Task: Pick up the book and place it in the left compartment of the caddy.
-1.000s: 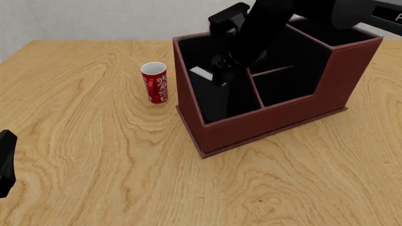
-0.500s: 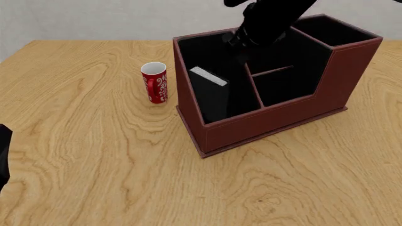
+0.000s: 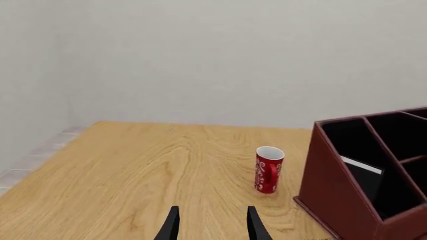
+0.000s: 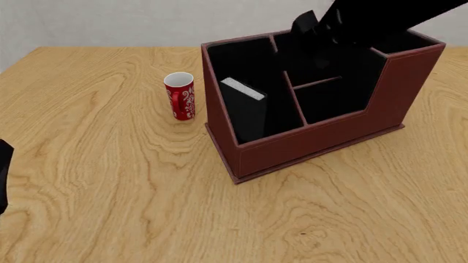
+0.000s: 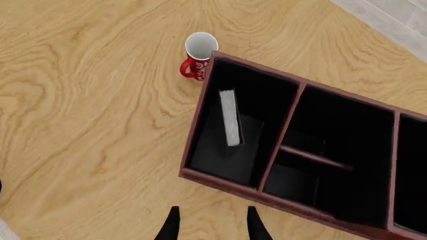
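The black book (image 4: 244, 109) with white page edges stands tilted inside the left compartment (image 4: 252, 63) of the reddish-brown caddy (image 4: 314, 143). It leans toward the compartment's left wall. The right wrist view looks down on the book (image 5: 229, 118) in the caddy (image 5: 217, 181). My right gripper (image 5: 212, 227) is open and empty, high above the caddy. My right arm (image 4: 358, 19) hangs dark over the caddy's back. My left gripper (image 3: 212, 229) is open and empty, low over the table far left of the caddy (image 3: 333, 197). The book (image 3: 363, 172) also shows in that view.
A red cup with white pattern (image 4: 180, 96) stands just left of the caddy, also in the left wrist view (image 3: 269, 170) and the right wrist view (image 5: 199, 54). A part of the left arm (image 4: 3, 175) shows at the front view's left edge.
My right gripper has let go of the book, risen out of the left compartment and moved back and to the right. The book stays standing in the compartment.
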### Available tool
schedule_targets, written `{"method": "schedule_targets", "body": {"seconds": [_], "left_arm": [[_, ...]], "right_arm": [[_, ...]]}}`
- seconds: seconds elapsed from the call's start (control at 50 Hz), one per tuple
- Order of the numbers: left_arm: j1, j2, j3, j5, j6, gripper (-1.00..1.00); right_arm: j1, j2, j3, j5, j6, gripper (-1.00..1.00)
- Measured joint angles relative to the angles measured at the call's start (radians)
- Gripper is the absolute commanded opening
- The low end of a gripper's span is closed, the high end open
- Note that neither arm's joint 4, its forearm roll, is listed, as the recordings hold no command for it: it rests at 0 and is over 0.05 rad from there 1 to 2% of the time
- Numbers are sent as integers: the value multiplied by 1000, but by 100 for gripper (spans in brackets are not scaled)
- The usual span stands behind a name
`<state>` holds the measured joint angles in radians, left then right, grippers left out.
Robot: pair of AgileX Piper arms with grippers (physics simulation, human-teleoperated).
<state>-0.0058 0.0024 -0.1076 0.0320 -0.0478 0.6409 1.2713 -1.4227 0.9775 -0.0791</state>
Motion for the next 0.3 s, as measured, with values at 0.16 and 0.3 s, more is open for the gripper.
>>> {"method": "schedule_targets", "body": {"seconds": [0.16,0.3], "left_arm": [[-15,1,-11,11,9,100],[-27,3,-24,23,13,100]], "right_arm": [[29,-130,100,-43,38,100],[46,-236,182,-76,62,100]]}}
